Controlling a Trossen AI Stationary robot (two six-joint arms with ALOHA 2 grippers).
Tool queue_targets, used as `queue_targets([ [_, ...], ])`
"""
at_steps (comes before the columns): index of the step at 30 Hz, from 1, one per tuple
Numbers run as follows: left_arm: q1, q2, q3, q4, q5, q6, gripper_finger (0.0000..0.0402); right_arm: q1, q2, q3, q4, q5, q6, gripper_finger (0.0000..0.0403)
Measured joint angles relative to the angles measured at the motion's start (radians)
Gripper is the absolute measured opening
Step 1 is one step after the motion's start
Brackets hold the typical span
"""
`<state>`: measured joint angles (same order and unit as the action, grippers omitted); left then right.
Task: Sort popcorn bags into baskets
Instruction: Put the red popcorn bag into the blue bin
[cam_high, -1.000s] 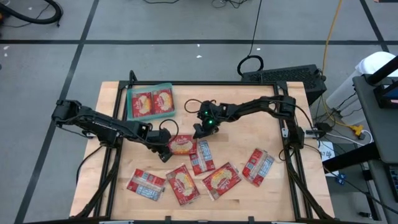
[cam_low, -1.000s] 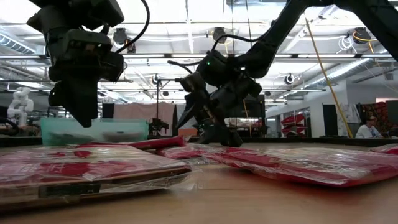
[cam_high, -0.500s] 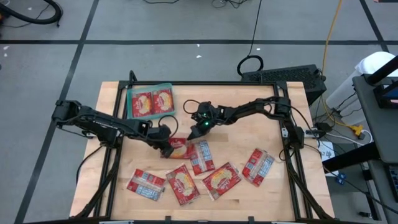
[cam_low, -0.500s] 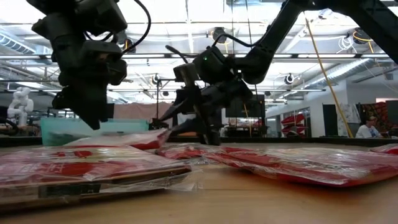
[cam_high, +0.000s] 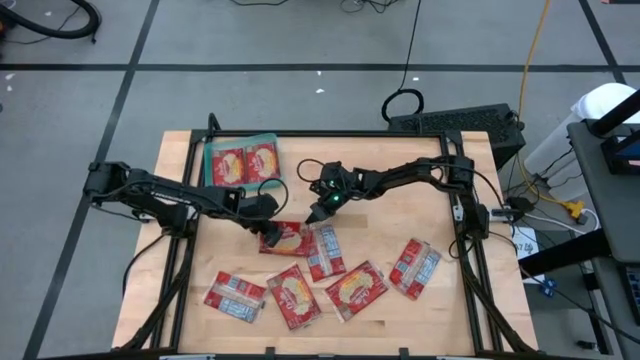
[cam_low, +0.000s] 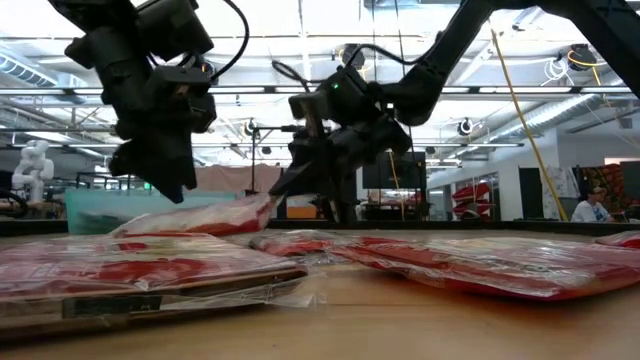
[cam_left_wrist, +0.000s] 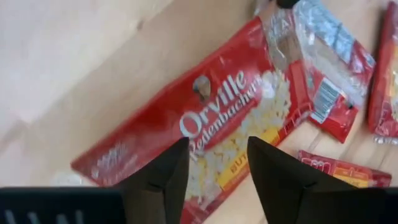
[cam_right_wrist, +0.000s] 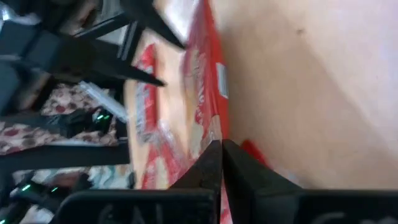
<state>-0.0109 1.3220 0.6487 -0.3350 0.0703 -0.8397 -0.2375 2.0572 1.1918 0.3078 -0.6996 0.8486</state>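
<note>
- Wooden table (cam_high: 180, 160): both arms reach in toward the middle, left arm from the left edge, right arm from the far right corner.
- Teal basket (cam_high: 241, 163): sits at the far left corner of the table with two popcorn bags side by side inside it. In the low view it shows as a teal band (cam_low: 90, 210) behind the left arm.
- Loose bags, near half of the table: one with label panel up at near left (cam_high: 235, 295), one popcorn-side up beside it (cam_high: 295, 296), another popcorn-side up (cam_high: 357, 289), one off to the right (cam_high: 414, 267), one label-up at centre (cam_high: 323, 251).
- Working bag (cam_high: 287, 238): mid-table, touching the centre label-up bag. Low view shows it tilted (cam_low: 200, 218), one end raised off the table. Left wrist view shows its printed popcorn face (cam_left_wrist: 211, 124).
- Left gripper (cam_high: 268, 236): at the working bag's left end, fingers spread apart. The bag lies beyond the gap in the wrist view; cannot tell if either finger touches it.
- Right gripper (cam_high: 318, 212): at the working bag's far right end, fingers pinched together with the bag's edge between them; right wrist view shows the closed tips (cam_right_wrist: 219, 152) at the bag's edge.
</note>
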Motion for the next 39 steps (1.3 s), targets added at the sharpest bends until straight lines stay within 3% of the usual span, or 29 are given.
queue_targets([
  [9,0.057,0.0,0.083,0.068,0.005,0.25,0.0264,0.024,-0.051,0.002,-0.097,-0.03,-0.068,0.0],
  [15,0.137,-0.001,0.114,0.061,0.119,0.419,0.0274,0.031,-0.149,0.002,-0.201,0.036,-0.173,0.0],
  [25,0.256,0.008,0.114,0.089,0.32,0.779,0.0237,0.03,-0.221,0.003,-0.238,0.103,-0.329,0.0],
  [32,0.318,0.155,0.115,0.12,0.615,0.803,0.0185,0.031,-0.22,0.003,-0.225,0.154,-0.366,0.0],
  [39,0.313,0.223,0.113,0.132,0.64,0.804,0.0087,0.027,-0.22,0.003,-0.213,0.177,-0.362,0.0],
])
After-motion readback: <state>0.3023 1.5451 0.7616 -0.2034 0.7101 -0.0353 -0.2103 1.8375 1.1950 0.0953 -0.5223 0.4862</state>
